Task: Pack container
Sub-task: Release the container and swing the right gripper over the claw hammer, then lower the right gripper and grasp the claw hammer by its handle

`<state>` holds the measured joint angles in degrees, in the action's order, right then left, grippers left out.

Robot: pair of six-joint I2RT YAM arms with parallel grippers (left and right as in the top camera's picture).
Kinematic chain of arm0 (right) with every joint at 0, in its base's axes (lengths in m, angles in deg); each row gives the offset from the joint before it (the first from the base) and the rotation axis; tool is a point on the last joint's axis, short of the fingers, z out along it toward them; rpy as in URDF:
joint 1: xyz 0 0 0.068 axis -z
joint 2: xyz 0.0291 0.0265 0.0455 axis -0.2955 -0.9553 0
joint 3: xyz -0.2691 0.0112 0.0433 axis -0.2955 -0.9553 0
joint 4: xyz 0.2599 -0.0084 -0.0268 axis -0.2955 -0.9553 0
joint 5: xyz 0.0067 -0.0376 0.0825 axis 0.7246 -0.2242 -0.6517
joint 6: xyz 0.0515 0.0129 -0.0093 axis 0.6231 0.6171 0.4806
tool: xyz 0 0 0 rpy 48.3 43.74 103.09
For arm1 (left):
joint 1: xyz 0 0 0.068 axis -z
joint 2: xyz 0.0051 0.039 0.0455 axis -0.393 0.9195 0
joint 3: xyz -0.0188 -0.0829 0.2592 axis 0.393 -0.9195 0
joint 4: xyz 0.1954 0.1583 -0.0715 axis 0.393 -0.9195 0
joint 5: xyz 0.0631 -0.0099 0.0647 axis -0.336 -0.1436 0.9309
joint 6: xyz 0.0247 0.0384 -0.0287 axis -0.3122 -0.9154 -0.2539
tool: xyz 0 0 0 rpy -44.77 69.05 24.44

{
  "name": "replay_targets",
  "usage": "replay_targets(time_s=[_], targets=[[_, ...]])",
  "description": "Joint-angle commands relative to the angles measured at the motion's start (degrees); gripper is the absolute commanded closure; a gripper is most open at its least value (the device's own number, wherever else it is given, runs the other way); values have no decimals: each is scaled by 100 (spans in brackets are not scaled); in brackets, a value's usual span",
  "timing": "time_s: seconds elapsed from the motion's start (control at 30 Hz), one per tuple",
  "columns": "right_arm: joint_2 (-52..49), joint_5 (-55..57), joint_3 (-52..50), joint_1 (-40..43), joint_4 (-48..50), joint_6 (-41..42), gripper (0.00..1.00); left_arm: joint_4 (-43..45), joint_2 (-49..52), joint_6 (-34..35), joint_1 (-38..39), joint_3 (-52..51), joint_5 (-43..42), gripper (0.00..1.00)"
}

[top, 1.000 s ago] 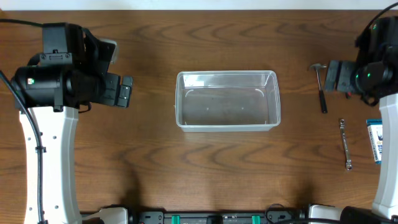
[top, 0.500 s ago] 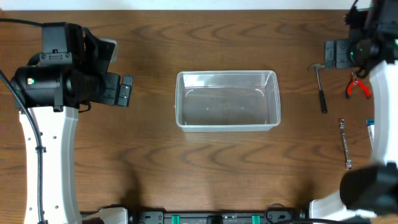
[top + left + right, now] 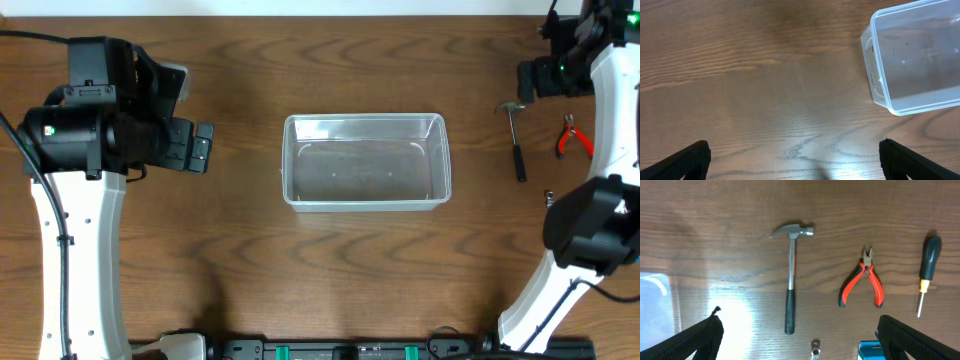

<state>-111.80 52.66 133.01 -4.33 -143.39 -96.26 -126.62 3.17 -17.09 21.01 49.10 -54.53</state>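
The container (image 3: 365,119), a clear plastic bin, stands empty at the middle of the table; its corner shows in the left wrist view (image 3: 875,80) and its edge in the right wrist view (image 3: 655,305). My left gripper (image 3: 200,148) (image 3: 794,151) hovers open over bare wood left of it. Far to the right, near the back edge, my right gripper (image 3: 530,78) (image 3: 800,325) is open and empty above the tools. A hammer (image 3: 517,140) (image 3: 791,280), red pliers (image 3: 572,138) (image 3: 862,282) and a screwdriver (image 3: 927,270) lie below it.
A small wrench (image 3: 814,352) and a blue box (image 3: 870,351) lie at the near edge of the right wrist view. In the overhead view my right arm (image 3: 590,225) covers most of that corner, with only the wrench's tip (image 3: 549,199) showing.
My right gripper has swung toward the table's back edge, uncovering the red pliers. Its arm now lies over the blue box and most of the wrench. The left arm has not moved.
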Motion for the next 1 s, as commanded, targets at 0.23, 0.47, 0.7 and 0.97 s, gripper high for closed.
replay_targets(time_s=[0.23, 0.47, 0.7, 0.97], targets=[[-686, -96, 234, 59, -175, 83, 1, -17, -31, 94, 24, 35, 68, 2], [-1082, -98, 234, 83, -184, 66, 1, -81, -31, 92, 24, 35, 68, 2], [-1451, -94, 232, 61, -33, 177, 1, -83, -31, 92, 22, 35, 68, 2], [-1753, -140, 232, 61, 33, 210, 1, -90, -31, 92, 22, 35, 68, 2]])
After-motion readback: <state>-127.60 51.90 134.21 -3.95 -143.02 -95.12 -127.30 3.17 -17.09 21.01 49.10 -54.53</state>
